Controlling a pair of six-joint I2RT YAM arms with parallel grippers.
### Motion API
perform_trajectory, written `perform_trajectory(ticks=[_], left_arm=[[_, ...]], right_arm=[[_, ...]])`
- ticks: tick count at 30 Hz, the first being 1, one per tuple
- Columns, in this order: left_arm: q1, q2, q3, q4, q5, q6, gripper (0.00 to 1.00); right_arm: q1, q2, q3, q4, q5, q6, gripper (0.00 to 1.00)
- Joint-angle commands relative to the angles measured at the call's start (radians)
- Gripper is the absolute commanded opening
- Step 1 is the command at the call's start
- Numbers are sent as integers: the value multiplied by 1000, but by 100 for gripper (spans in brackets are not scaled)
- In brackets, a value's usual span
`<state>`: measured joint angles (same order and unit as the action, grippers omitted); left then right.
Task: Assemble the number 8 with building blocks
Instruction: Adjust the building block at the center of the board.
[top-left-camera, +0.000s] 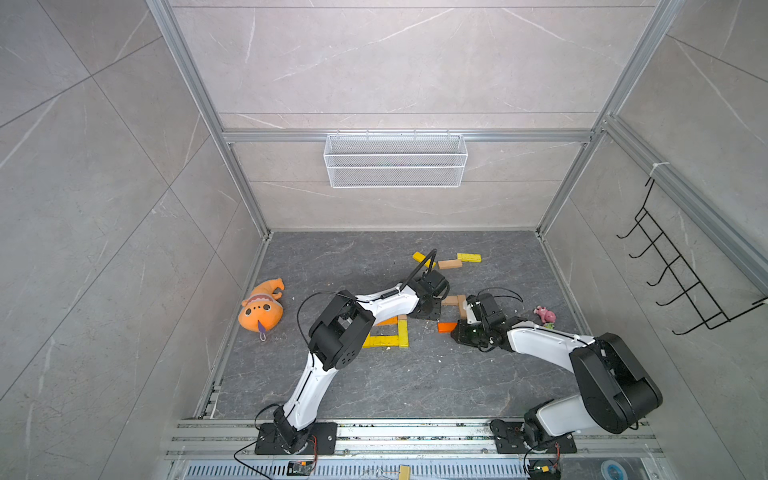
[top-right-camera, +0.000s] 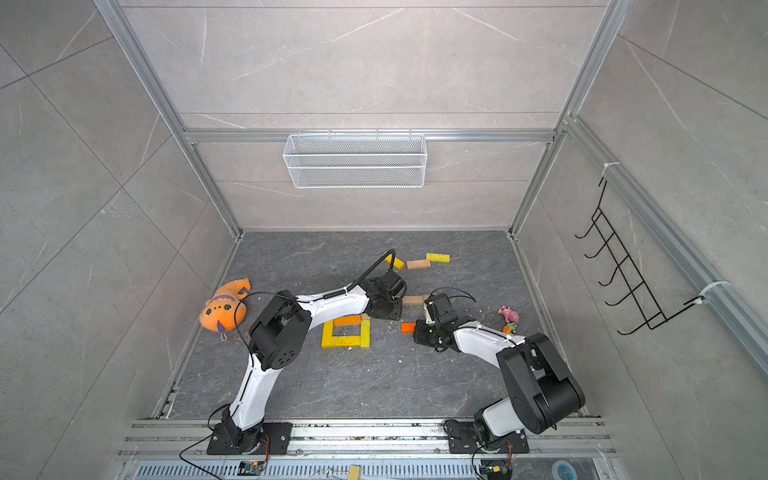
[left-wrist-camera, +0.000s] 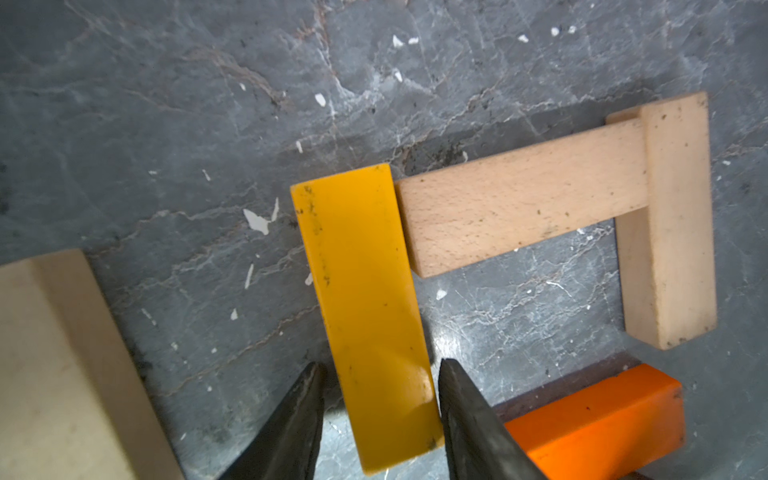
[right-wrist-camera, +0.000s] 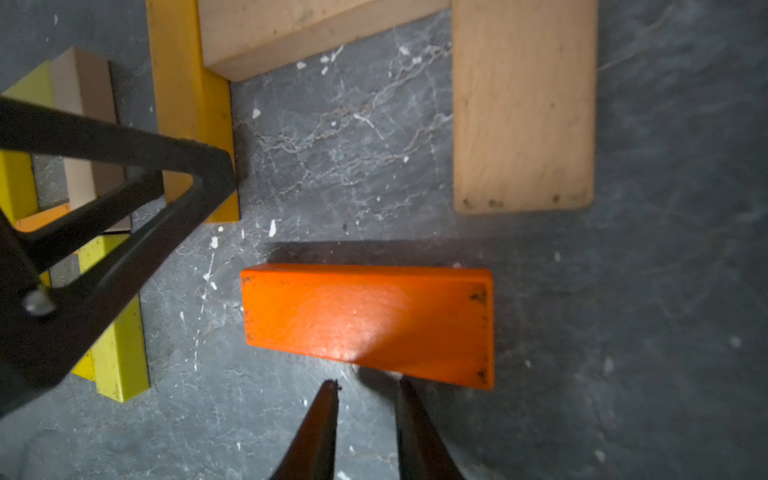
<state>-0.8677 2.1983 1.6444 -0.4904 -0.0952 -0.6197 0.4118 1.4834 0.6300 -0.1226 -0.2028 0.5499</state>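
A square of yellow and orange building blocks lies on the dark floor. To its right, two tan blocks form a corner. A yellow block lies flat against the end of one tan block. My left gripper straddles this yellow block's near end. One finger touches its edge and a thin gap shows at the other. An orange block lies flat just beyond my right gripper. That gripper's jaws stand slightly apart and hold nothing.
Three loose blocks lie toward the back wall. An orange plush toy rests at the left wall, and a small pink toy sits behind my right forearm. A wire basket and a black hook rack hang on the walls.
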Motion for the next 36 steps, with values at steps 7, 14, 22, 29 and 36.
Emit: perform_trajectory(ticks=[7, 14, 22, 29, 36], left_arm=[[7, -42, -12, 2, 41, 20, 48], [11, -127, -62, 34, 71, 21, 51], [43, -177, -119, 108, 145, -8, 52], [48, -242, -182, 158, 152, -11, 52], [49, -313, -241, 219, 151, -52, 52]], right_arm=[[6, 3, 25, -46, 36, -5, 28], [1, -70, 40, -178, 190, -26, 36], [-18, -81, 54, -181, 178, -58, 39], [-22, -34, 78, -155, 85, -132, 51], [-22, 18, 113, -179, 117, -165, 52]])
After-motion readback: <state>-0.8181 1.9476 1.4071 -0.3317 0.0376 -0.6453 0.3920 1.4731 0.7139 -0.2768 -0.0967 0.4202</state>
